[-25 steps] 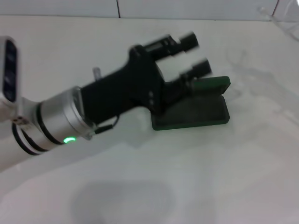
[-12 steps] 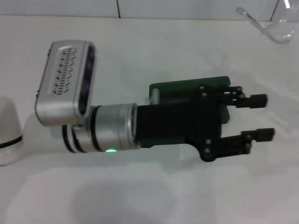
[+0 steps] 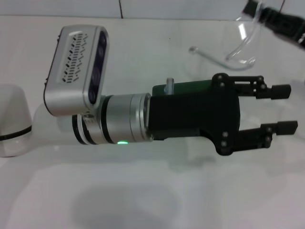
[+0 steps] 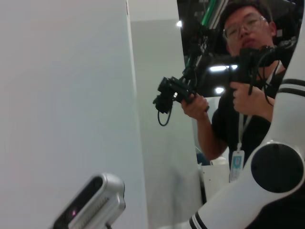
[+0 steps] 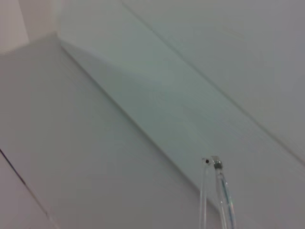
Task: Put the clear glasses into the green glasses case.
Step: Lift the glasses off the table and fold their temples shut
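- My left gripper (image 3: 284, 108), a black two-fingered claw on a silver wrist, reached across the middle of the white table (image 3: 143, 200) with its fingers spread wide and nothing between them — it held nothing.
- It hung right over the green glasses case (image 3: 188, 88), the dark green hinged box, so that only a strip of green showed past the gripper's black body; I could not tell from there whether the lid stood open or how the lining lay.
- I judged that arm was held high above the case, not tending it, and as it sat it blocked the way in from above.
- My right gripper (image 3: 281, 23) showed only as a dark shape at the far right corner of the head view; whether its fingers were closed I could not tell.
- The clear glasses (image 3: 240, 45), a colourless transparent plastic wraparound pair with thin arms, seemed to hang from that corner, lifted off the table, one thin arm trailing out toward the case — near it, but not touching.
- My right wrist camera caught only the tip of a clear arm (image 5: 217, 191) against the white surface.
- The glasses were not yet in the case; my guess was that the left arm would need to clear away before they could go down.
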You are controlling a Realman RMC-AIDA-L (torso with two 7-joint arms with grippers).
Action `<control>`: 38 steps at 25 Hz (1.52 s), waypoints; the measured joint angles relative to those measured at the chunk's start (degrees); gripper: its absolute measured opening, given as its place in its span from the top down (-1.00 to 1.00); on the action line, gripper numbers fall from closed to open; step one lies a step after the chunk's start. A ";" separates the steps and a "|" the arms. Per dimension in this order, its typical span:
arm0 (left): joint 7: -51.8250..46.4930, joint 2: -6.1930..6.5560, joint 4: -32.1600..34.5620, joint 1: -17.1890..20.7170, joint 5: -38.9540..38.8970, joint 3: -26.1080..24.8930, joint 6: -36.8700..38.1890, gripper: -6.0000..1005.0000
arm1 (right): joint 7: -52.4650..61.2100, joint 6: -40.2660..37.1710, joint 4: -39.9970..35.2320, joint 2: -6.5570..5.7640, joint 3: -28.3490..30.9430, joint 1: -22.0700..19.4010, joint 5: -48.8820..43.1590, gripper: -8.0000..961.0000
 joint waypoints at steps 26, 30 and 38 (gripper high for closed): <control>-0.62 0.31 -0.34 -0.78 -1.54 -0.35 -3.25 -0.01 | -0.57 2.07 -1.33 -0.66 -9.69 0.12 -9.42 0.76; -0.62 0.31 -0.34 -0.78 -1.54 -0.34 -3.25 -0.01 | -0.11 0.55 -1.59 -0.73 -10.35 0.42 -12.08 0.76; -0.62 0.27 -0.07 -1.05 -1.52 -0.05 -3.43 -0.01 | 3.05 -0.57 -3.52 -0.73 -11.93 0.62 -16.12 0.76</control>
